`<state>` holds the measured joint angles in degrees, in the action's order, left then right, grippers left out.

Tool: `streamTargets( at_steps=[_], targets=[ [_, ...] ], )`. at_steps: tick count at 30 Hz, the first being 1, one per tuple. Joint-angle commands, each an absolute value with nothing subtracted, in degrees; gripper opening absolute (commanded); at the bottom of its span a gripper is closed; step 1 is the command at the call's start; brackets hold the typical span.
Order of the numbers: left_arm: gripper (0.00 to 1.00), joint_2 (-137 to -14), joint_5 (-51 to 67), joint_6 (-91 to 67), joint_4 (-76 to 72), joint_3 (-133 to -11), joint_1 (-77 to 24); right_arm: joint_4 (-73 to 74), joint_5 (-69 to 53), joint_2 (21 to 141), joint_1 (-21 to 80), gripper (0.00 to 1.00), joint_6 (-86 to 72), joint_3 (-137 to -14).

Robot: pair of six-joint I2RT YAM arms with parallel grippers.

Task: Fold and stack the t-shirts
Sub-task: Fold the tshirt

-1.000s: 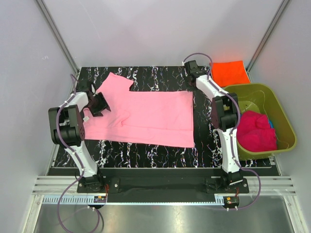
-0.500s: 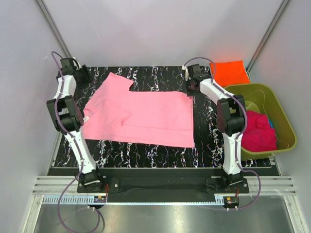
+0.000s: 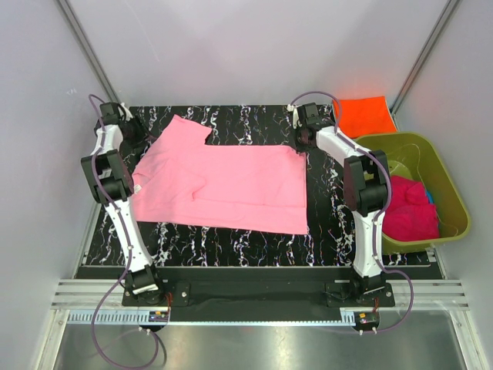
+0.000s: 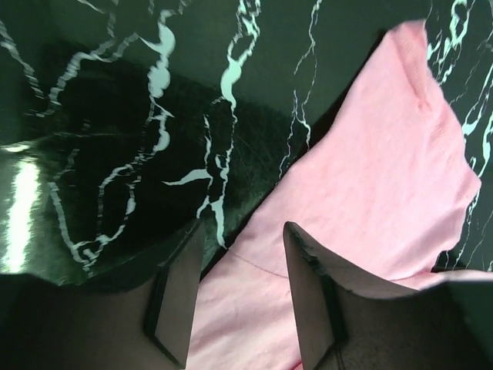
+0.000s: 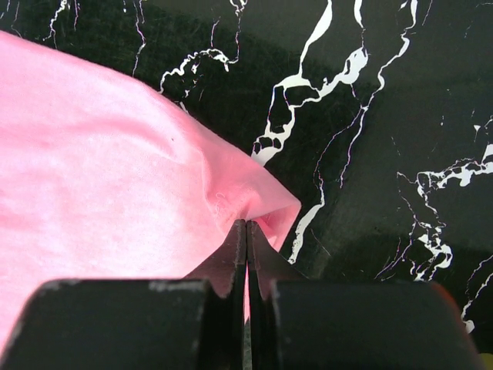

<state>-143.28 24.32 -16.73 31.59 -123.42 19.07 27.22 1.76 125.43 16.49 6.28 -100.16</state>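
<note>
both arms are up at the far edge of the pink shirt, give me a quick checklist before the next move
1. The right claw is shut on the far right corner of the pink t-shirt: ok.
2. The left claw has its grip: not ok, it is open, with its fingers astride the shirt's far left edge.
3. The left claw is low enough to catch fabric: cannot tell.
4. Nothing lies on the pink t-shirt: ok.
5. The orange t-shirt lies folded at the table's far right corner, apart from the pink one: ok.
</note>
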Motion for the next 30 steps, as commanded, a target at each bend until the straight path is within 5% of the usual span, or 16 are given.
streamTargets(
  at_steps=[1,8,14,30],
  targets=[
    [0.50,-144.9,28.5,-17.5,31.9,-125.8,18.8,24.8,0.6,122.6,16.3,0.00,7.2,-101.1],
    [0.43,-145.3,30.4,-18.0,32.6,-125.2,18.8,24.9,3.9,123.4,16.3,0.00,9.6,-103.0],
    [0.01,-145.0,33.9,-18.0,32.5,-128.1,18.8,22.9,7.9,121.5,16.3,0.00,12.1,-101.3],
    [0.00,-136.0,35.2,-20.7,25.4,-118.3,19.3,12.9,4.5,114.2,16.3,0.00,12.3,-91.4]
  ],
)
